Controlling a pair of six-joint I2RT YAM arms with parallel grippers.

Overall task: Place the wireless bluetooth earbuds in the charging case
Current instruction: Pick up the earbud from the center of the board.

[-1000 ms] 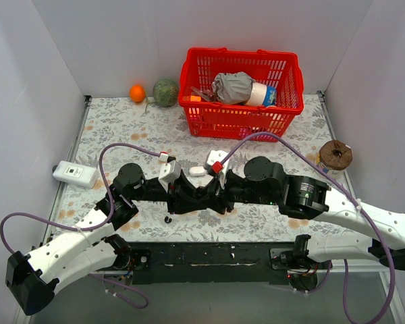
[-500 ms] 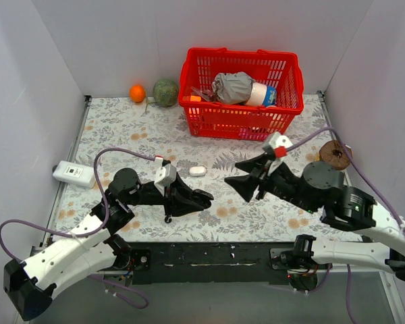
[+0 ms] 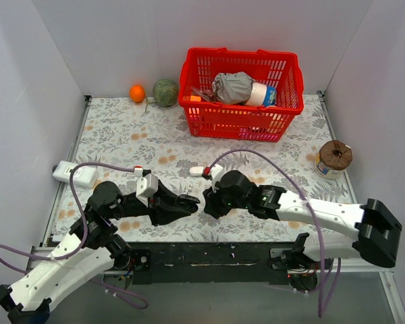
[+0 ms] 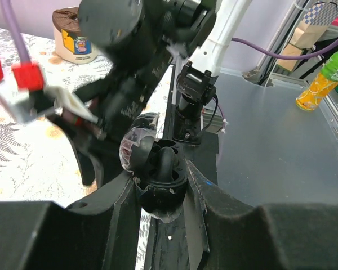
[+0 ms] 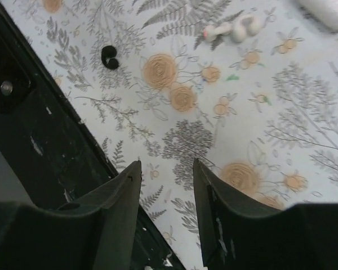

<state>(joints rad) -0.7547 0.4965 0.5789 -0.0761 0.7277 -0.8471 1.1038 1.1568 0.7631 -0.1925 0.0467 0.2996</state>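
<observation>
Right pincer (image 5: 166,169), half open and empty, has swung back to the open case (image 4: 158,160) clamped in the left pincer (image 4: 161,175), yet a black earbud (image 5: 109,57) still lies on the desk (image 5: 281,112) near the case, uninserted.

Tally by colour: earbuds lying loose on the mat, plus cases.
black earbud: 1
white earbud: 1
black case: 1
white case: 1
Total: 4
The inside of the black case is too dark to tell whether it holds anything.
</observation>
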